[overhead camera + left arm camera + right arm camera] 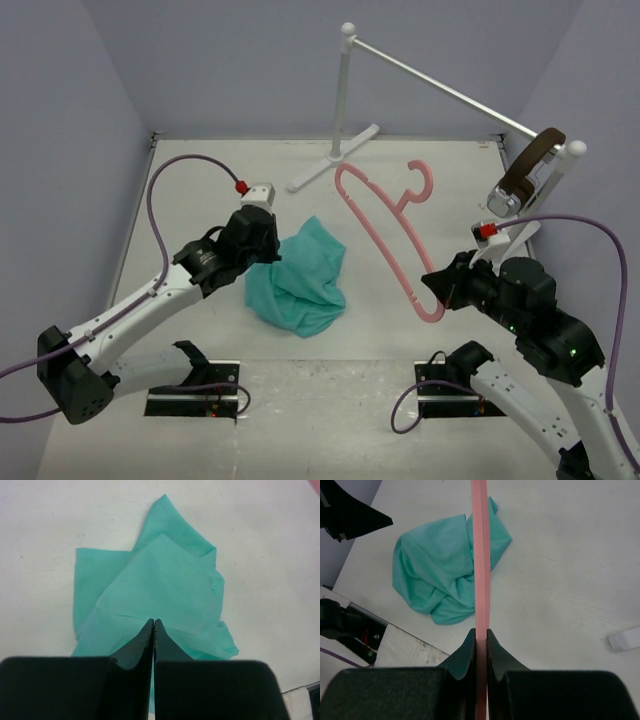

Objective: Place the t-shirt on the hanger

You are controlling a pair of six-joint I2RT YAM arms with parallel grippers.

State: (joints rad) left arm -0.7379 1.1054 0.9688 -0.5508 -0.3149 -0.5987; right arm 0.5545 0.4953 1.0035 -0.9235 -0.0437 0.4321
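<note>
1. Table (330, 350): white top. The t-shirt (300, 280) lies crumpled on it and is the reference for every position below
2. Rail stand (343, 95): white, beyond the t-shirt and to its right, well apart from it
3. Hanger (480, 555): pink, on the t-shirt's right. It is near the t-shirt but apart from it in the overhead view, with the hook end pointing away towards the rail stand
4. T-shirt: teal and bunched in loose folds. No neck or hem opening can be made out
5. Right gripper (481, 632): right of the t-shirt, jaws narrow and clamped on the hanger's near end
6. Left gripper (153, 625): at the t-shirt's upper-left edge, jaws pressed together with the tips well above the cloth. No fold is caught
7. Headphones (522, 180): brown-banded, on the rail's far end, far right of the t-shirt
8. Judgement: the step in hand is securing the cloth for a lift. Open the jaws, go down and pinch a fold, then raise slowly and check that the fabric comes up with the jaws; if it doesn't, re-pinch deeper into a fold. Aim for an edge so the t-shirt hangs open, and keep the hanger steady until an opening shows
</note>
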